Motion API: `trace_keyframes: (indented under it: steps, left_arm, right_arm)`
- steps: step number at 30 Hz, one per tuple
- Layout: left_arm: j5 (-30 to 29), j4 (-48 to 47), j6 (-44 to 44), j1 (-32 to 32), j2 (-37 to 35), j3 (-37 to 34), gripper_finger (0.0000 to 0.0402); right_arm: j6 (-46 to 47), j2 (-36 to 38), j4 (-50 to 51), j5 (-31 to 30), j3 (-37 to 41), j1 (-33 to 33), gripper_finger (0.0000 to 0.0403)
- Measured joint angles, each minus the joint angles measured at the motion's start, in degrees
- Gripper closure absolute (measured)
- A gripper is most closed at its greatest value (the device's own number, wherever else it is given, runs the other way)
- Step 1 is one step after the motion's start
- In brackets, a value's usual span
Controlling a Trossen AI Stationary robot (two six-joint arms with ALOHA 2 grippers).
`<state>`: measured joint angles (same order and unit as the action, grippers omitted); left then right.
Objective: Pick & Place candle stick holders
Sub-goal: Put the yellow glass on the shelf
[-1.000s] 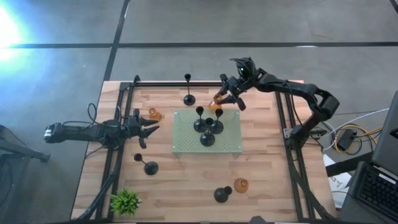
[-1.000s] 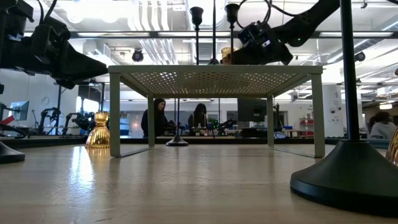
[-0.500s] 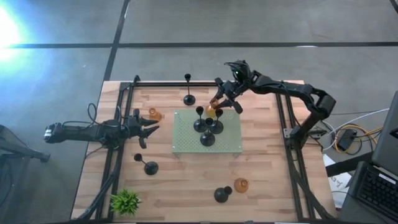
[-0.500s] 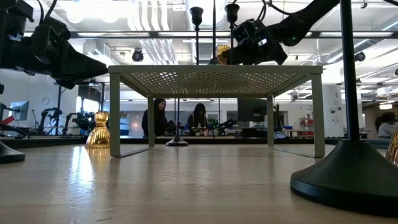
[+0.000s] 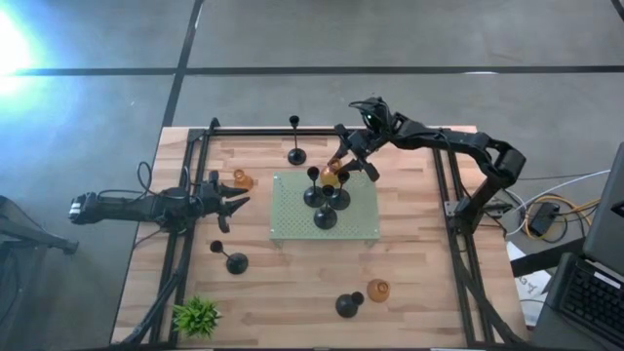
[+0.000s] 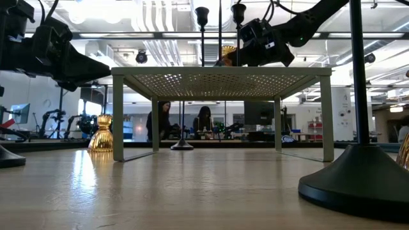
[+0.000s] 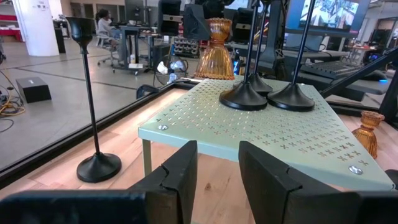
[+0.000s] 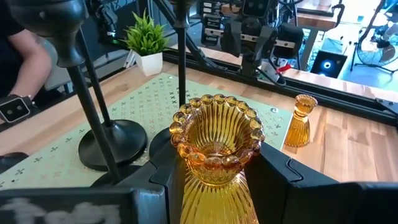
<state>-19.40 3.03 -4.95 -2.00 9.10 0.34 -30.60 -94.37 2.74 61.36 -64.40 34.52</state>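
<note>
Two dark arms work a wooden table (image 5: 409, 263) framed by black rails. At the left edge, the left gripper (image 5: 234, 200) hovers low with fingers spread and empty, just short of the pale green mat (image 5: 292, 229), a raised perforated stand on four legs. An amber holder (image 5: 241, 179) stands just beside those fingers; a black holder (image 5: 234, 261) and a small green plant (image 5: 197, 316) sit nearer the front left corner. Three black holders (image 5: 325, 200) cluster around the middle of the mat. Another black holder (image 5: 295, 154) stands beyond the mat by the far rail. Over the middle of the mat's far edge, the right gripper (image 8: 214, 171) pinches an amber glass holder (image 8: 216, 149) upright, close to the stems. Bare wood lies right of the mat; a black and amber pair (image 5: 363, 297) sits near the front edge.
</note>
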Motion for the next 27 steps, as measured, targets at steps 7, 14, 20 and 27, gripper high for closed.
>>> trace_keyframes:
  steps: [7,14,20,27]
  left_arm:
    - [0.00,0.00,0.00,-0.04,-0.02,0.00,0.0280]
    - [0.00,0.00,0.00,-0.02,0.00,0.00,0.0280]
    - [0.00,0.00,0.00,-0.02,-0.01,0.00,0.0280]
    - [0.00,0.00,0.00,-0.02,-0.02,0.00,0.0280]
  right_arm:
    - [-1.46,-0.41,-1.02,0.01,0.00,-0.06,0.0277]
    - [-0.02,-3.68,-1.40,-0.82,-1.31,-0.15,0.0277]
    - [0.16,-3.84,-0.06,-0.90,-1.95,-0.17,0.0277]
    - [0.53,-3.67,0.08,-1.37,-1.95,-0.45,0.0276]
